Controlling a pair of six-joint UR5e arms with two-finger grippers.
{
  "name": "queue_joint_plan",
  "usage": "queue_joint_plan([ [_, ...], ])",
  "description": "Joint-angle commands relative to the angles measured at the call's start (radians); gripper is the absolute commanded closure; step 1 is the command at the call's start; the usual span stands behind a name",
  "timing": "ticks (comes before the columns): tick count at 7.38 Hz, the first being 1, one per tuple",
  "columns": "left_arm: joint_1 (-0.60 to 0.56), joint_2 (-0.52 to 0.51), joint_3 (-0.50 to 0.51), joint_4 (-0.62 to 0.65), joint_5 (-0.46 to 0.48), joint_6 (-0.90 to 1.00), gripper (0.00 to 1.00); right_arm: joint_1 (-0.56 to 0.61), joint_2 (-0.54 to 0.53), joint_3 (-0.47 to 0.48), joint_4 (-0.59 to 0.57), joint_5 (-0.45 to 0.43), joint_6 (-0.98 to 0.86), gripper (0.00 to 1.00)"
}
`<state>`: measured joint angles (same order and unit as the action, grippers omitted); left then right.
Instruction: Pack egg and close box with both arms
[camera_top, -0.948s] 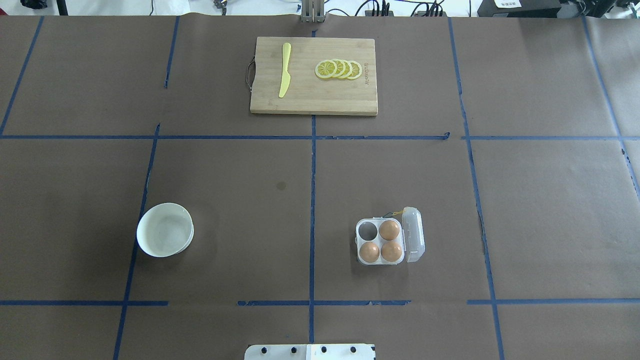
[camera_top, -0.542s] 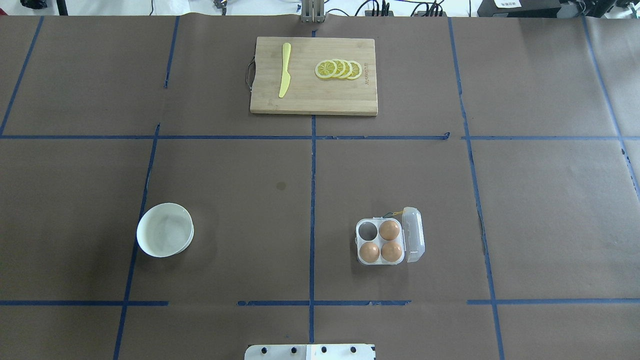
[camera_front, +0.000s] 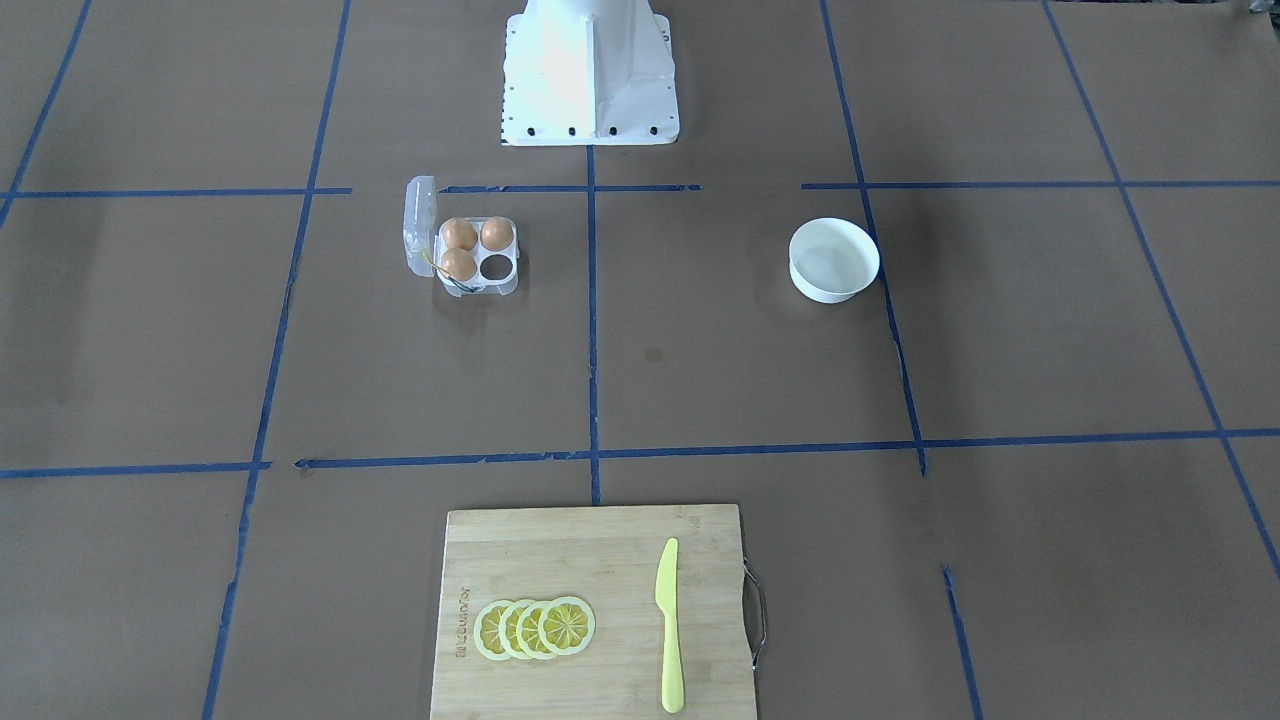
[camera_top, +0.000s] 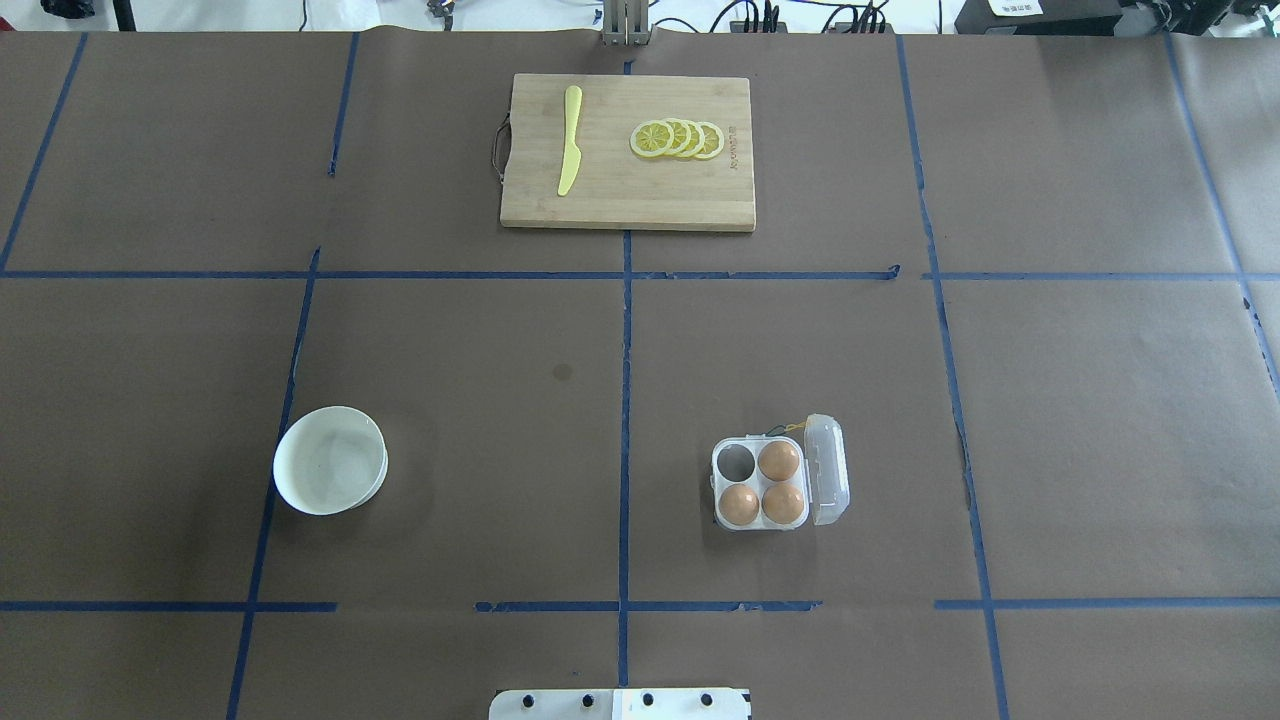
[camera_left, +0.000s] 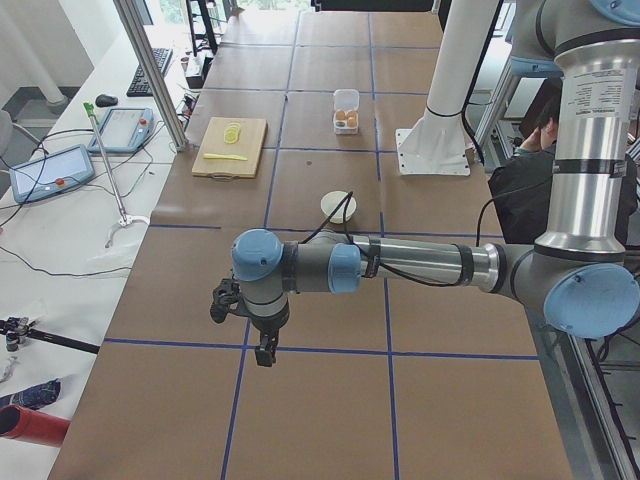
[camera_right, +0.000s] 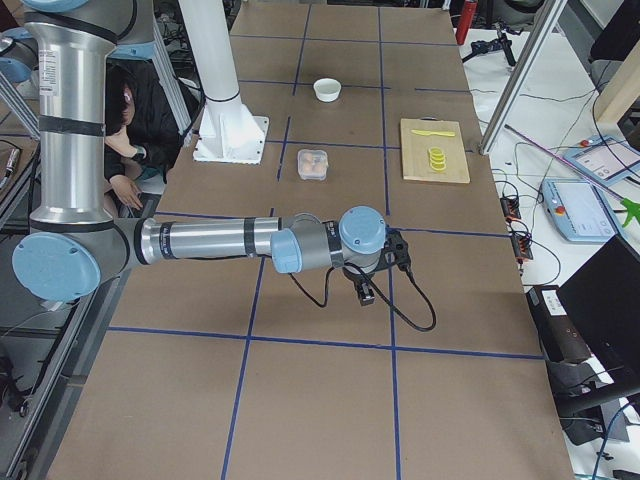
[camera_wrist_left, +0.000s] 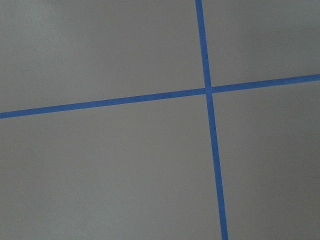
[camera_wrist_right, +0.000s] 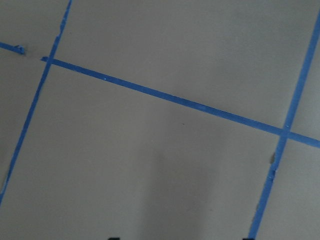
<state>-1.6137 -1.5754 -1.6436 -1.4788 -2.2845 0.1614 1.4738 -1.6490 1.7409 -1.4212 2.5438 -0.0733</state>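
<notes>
Idling ahead of the first reach, left gripper (camera_left: 263, 352) and right gripper (camera_right: 366, 292) well apart from the open box (camera_top: 812, 470) holding three eggs (camera_top: 778, 461), right jaws wide open, left jaw state impossible to tell, needing next a long inward approach toward its empty cell.

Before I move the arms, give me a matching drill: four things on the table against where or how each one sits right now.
Things:
1. egg carton
2. white bowl
3. yellow knife
4. lemon slices

States:
A. overlapping in a row on the cutting board
B. lid open, one cell unfilled
C. lying on the board, at its handle end
D. standing on the robot's left side

Pairs: 1-B, 2-D, 3-C, 4-A
</notes>
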Motion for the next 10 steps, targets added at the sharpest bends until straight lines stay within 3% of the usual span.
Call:
queue_joint_plan([
  [1, 0.0, -0.006, -0.004, -0.002, -0.007, 0.004, 0.0, -0.143, -0.009, 0.073, 0.086, -0.028, 0.237, 0.7],
  [2, 0.0, -0.008, -0.004, -0.002, -0.007, 0.004, 0.0, -0.262, -0.008, 0.121, 0.122, -0.131, 0.385, 1.0],
  [5, 0.0, -0.023, -0.004, -0.003, -0.007, -0.002, 0.0, -0.535, 0.009, 0.16, 0.308, -0.222, 0.892, 1.0],
  [7, 0.002, -0.038, -0.004, -0.003, -0.004, -0.003, 0.0, -0.799, 0.087, 0.169, 0.416, -0.447, 1.245, 1.0],
  [8, 0.002, -0.049, 0.001, -0.003, -0.007, -0.003, 0.0, -0.895, 0.118, 0.17, 0.416, -0.535, 1.317, 1.0],
  [10, 0.002, -0.051, -0.001, -0.003, -0.009, -0.003, 0.0, -0.973, 0.216, 0.17, 0.413, -0.579, 1.403, 1.0],
])
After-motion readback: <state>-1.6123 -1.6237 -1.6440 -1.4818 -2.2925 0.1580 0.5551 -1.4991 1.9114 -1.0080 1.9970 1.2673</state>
